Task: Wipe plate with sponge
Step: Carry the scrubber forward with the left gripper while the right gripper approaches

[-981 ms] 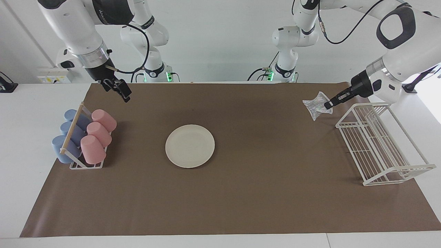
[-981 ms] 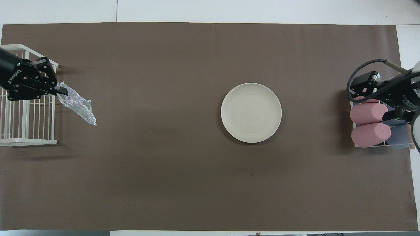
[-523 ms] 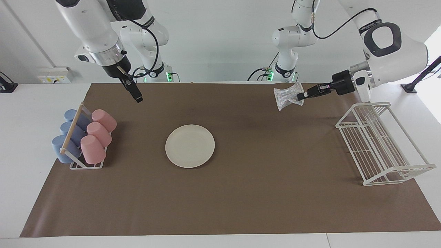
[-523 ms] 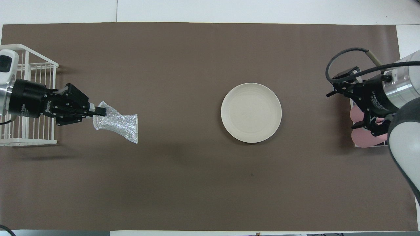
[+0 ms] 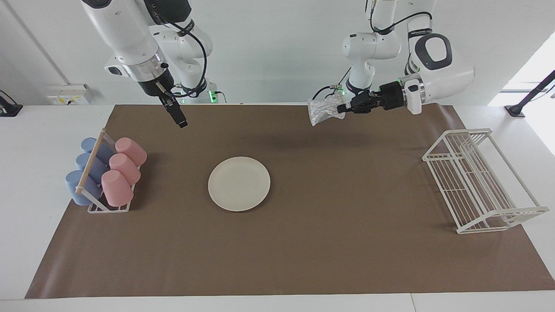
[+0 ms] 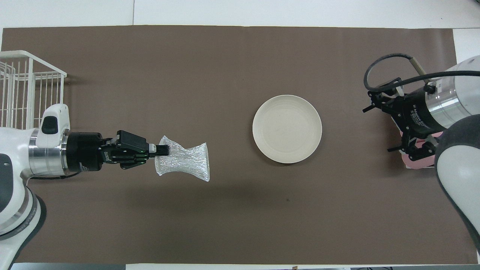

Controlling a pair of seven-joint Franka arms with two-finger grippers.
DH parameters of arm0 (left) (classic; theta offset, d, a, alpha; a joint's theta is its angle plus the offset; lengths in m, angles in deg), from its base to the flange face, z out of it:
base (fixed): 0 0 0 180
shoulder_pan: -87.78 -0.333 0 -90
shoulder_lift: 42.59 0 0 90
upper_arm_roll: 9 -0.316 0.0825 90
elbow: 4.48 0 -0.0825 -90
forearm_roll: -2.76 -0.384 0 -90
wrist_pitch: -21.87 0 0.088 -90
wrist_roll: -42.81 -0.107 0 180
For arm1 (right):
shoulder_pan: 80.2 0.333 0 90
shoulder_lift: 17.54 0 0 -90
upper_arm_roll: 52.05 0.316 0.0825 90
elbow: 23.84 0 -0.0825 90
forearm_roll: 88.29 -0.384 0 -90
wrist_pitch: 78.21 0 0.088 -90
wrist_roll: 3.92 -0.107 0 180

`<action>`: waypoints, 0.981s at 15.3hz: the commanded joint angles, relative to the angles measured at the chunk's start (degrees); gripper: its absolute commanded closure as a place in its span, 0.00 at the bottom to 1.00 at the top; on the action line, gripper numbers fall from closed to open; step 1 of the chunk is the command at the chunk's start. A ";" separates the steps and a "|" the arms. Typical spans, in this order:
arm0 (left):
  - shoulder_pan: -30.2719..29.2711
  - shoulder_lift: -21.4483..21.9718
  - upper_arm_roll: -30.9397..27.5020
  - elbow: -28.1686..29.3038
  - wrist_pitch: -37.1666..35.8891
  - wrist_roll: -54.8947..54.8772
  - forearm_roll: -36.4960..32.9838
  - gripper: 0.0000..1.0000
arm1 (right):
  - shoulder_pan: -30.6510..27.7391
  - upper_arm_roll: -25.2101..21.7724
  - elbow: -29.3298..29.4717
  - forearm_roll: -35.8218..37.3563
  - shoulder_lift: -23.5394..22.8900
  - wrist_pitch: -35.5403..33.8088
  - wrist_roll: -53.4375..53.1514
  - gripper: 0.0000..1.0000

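Silvery mesh, the sponge (image 6: 183, 162), is hanging clamped in my left end effector (image 6: 162, 150) at the overhead view's lower left. The plate (image 6: 287, 128) is lying flat at centre-right. My right end effector (image 5: 182, 123) is moving, fingers apart.

Left arm: enters facing view from upper right, forearm level, wrist turned sideways. Left hand (image 5: 345, 107) (image 6: 162, 150) raised off the table, fingertips pinched together on the sponge (image 5: 323, 111) (image 6: 183, 163).

Right arm: descends from upper left of facing view, wrist angled down. Right hand (image 5: 181, 121) in the air, fingers spread wide, holding nothing.
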 commanded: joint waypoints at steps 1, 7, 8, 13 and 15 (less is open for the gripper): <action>3.84 5.64 -0.70 7.32 4.39 -5.60 5.93 1.00 | -0.54 3.64 -0.77 -4.00 1.84 -0.07 -11.97 0.00; 13.60 9.94 -0.17 13.99 13.89 -13.59 14.99 1.00 | -0.54 12.09 -3.05 -4.00 3.86 0.81 -25.20 0.00; 14.57 10.82 -0.26 15.50 14.07 -15.79 16.74 1.00 | -0.54 12.97 -3.06 -4.00 3.95 0.98 -26.24 0.00; 15.63 10.74 0.18 16.04 14.51 -18.97 23.17 1.00 | 6.74 14.73 -7.25 -4.00 5.61 10.28 -39.78 0.00; 17.03 10.74 0.18 15.95 15.83 -19.15 24.14 1.00 | 7.46 14.82 -9.56 -5.05 6.85 12.40 -41.97 0.00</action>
